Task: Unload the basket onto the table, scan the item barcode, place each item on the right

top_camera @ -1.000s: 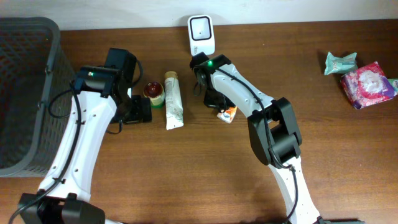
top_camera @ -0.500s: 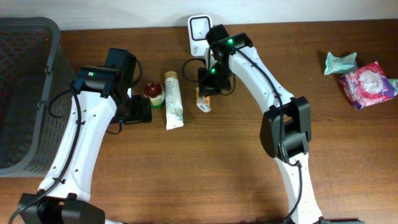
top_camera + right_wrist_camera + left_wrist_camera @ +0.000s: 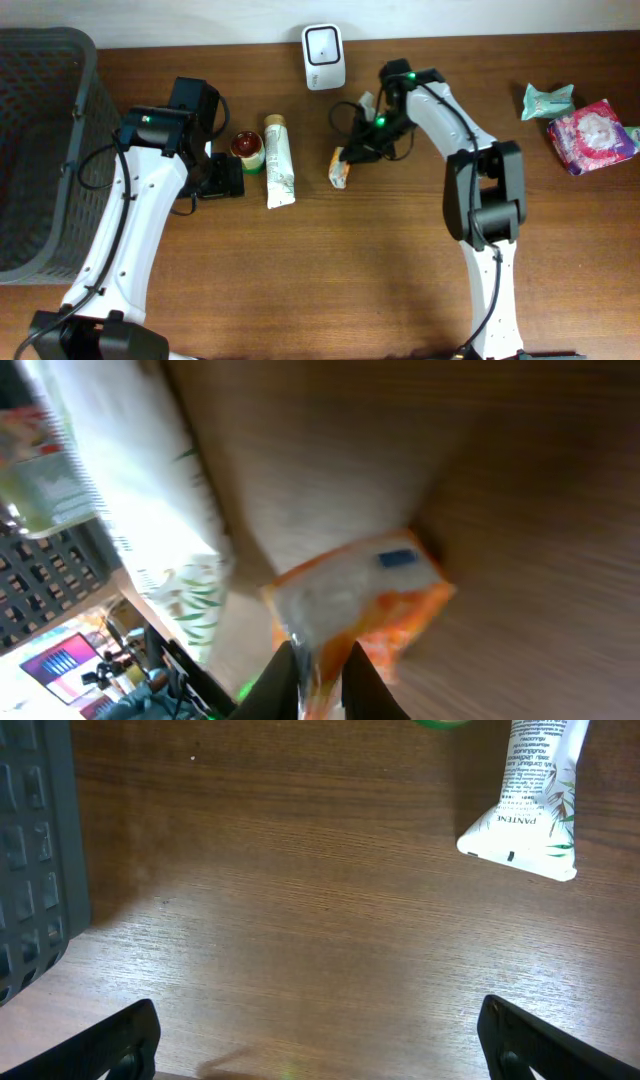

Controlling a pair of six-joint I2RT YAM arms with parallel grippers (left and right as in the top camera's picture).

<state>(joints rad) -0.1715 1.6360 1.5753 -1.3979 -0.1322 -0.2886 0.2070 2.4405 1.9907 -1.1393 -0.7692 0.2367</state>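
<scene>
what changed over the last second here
The right arm swung out to its right, clear of the scanner, and the orange packet ended up a little to the left, nearer the tube. The right gripper has its jaws pinched on the packet's edge; no release shows. The left gripper, open, the jar and the basket stayed put.

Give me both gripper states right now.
Left gripper: open, holding nothing.
Right gripper: closed on the edge of the orange packet.
</scene>
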